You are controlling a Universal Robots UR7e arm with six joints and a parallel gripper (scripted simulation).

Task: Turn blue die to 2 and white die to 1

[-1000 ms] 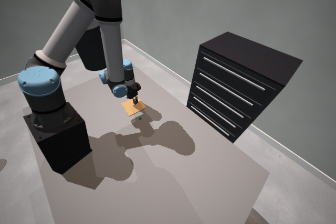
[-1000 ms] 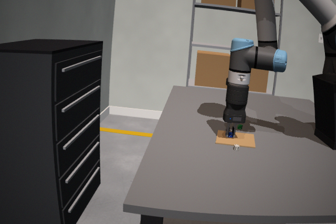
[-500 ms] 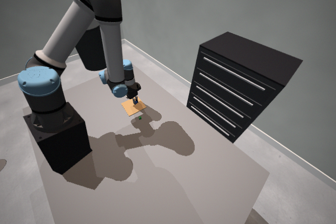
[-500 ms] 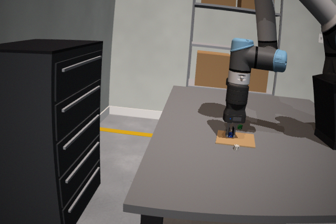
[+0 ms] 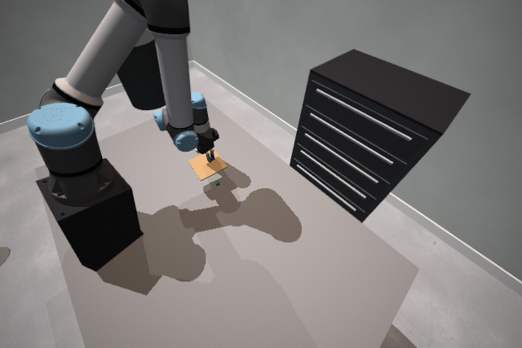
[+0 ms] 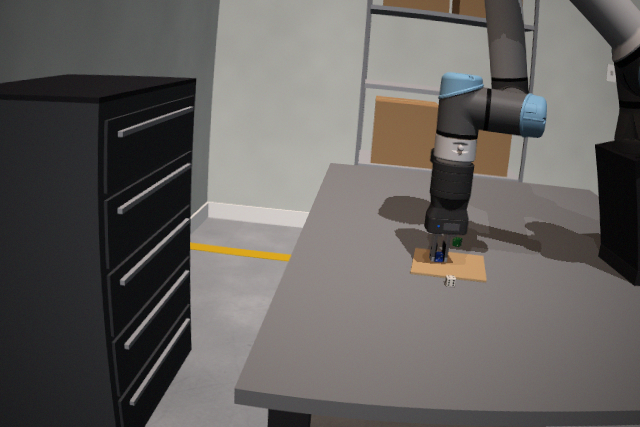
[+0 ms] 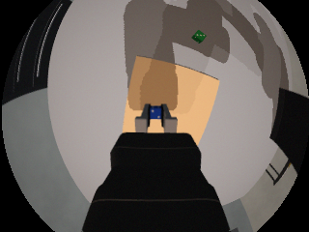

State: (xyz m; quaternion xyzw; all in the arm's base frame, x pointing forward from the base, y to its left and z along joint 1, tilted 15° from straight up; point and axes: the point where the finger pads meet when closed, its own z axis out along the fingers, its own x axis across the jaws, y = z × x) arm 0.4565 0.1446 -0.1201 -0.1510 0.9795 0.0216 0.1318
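Observation:
My gripper points straight down and is shut on the blue die. It holds the die at the orange mat, low over the mat; I cannot tell whether the die touches it. The white die lies on the table just off the mat's front edge in the exterior view. The green die lies on the table beyond the mat's other side. Pip faces are too small to read.
A black drawer cabinet stands on the floor beside the table. The arm's black base block sits on the table. A shelf with cardboard boxes stands behind the table.

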